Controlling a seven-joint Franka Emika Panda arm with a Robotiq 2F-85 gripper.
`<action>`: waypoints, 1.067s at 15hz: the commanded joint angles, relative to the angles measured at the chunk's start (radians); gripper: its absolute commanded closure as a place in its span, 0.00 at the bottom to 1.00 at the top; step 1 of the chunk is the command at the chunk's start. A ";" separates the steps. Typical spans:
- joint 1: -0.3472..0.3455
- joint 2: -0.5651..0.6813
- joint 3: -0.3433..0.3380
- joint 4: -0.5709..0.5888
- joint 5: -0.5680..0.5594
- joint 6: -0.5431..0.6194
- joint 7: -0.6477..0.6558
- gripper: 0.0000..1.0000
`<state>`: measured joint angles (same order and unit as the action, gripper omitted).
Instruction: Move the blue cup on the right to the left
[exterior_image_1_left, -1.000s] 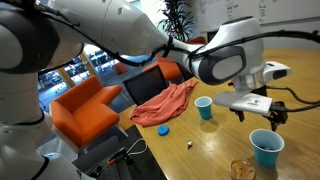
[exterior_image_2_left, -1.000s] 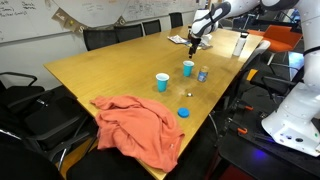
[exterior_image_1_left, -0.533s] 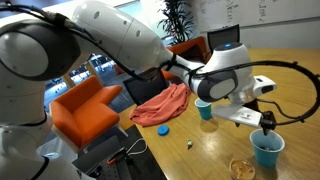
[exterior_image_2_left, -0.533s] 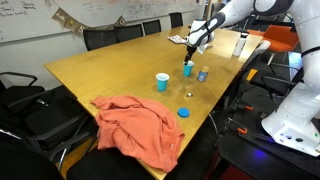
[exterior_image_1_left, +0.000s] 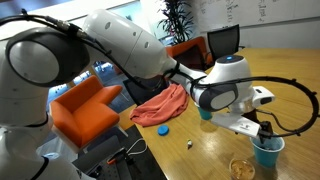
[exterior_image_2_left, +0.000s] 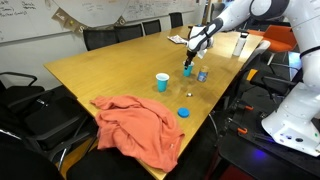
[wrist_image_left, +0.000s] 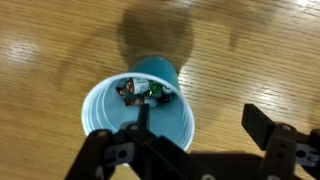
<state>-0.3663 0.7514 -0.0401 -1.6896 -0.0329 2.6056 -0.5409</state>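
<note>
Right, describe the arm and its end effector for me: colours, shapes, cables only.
The arm is glossy white, built of fat rounded segments with dark bands at the joints. A thin black cable loops off near the wrist. The end effector is black, with angular linked fingers. No markings are legible.

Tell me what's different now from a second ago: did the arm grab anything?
The gripper came down from well above the table to the rim of the blue cup. Its jaws are open in the wrist view, so nothing has been taken hold of yet. The blue cup, the teal cup, the orange cloth and the small blue disc stayed where they were.
</note>
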 joint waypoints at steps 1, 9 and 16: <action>-0.022 0.008 0.026 -0.008 0.004 0.048 0.005 0.33; -0.025 0.014 0.029 -0.007 0.002 0.052 0.009 0.93; -0.006 -0.090 0.032 -0.103 -0.013 0.058 0.004 0.99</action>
<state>-0.3746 0.7556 -0.0243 -1.6918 -0.0334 2.6334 -0.5409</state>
